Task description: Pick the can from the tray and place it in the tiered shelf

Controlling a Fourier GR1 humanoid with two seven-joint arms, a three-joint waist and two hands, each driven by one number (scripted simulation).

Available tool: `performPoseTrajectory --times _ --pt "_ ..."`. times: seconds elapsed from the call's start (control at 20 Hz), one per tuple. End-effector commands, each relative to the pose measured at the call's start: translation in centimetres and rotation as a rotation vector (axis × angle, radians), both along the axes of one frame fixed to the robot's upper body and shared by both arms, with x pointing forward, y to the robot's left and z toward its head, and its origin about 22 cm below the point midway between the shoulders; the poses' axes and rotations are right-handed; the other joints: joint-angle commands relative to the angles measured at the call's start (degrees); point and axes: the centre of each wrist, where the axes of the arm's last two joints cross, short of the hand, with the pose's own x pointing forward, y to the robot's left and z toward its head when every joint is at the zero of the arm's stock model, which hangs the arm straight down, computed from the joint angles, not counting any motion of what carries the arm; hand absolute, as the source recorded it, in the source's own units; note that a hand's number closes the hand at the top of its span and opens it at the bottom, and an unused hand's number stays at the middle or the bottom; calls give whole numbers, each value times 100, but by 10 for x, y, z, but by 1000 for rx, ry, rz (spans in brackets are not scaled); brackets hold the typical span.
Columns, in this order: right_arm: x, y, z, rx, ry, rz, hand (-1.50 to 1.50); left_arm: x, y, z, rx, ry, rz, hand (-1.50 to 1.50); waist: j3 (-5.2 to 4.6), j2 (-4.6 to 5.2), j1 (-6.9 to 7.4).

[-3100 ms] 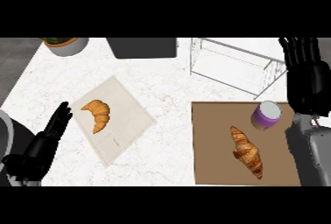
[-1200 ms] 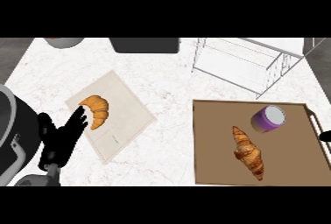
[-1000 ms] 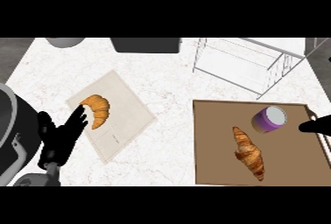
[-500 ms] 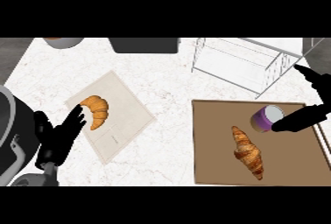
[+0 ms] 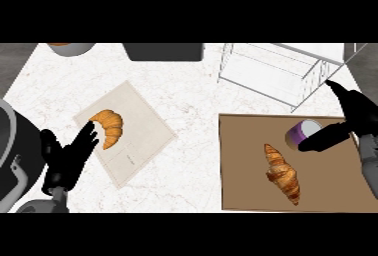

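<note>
Head view: I keep my right hand (image 5: 353, 119) spread wide beside the can (image 5: 299, 134) on the tray (image 5: 244, 150), ready to wrap round it.

can (image 5: 301, 131): purple, white top, on brown tray (image 5: 244, 165) | tiered shelf (image 5: 269, 70): white wire

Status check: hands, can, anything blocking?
Left hand open, resting lower left. Right hand open, fingers at can on tray. Croissant beside can, apart; shelf just beyond.
</note>
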Motion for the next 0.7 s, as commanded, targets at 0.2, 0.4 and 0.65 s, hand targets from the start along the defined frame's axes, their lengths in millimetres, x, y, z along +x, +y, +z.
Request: performPoseTrajectory --times 0.2,0.4,0.65 --pt "4 28 -29 -35 37 -57 -150 -16 -13 2 14 8 -13 0 1 -3 20" --pt "5 -3 -49 -69 68 -65 -150 -6 8 3 -13 6 6 0 1 4 3" --pt "1 4 -56 -118 69 -104 -150 5 -5 -1 2 0 2 0 0 3 -20"
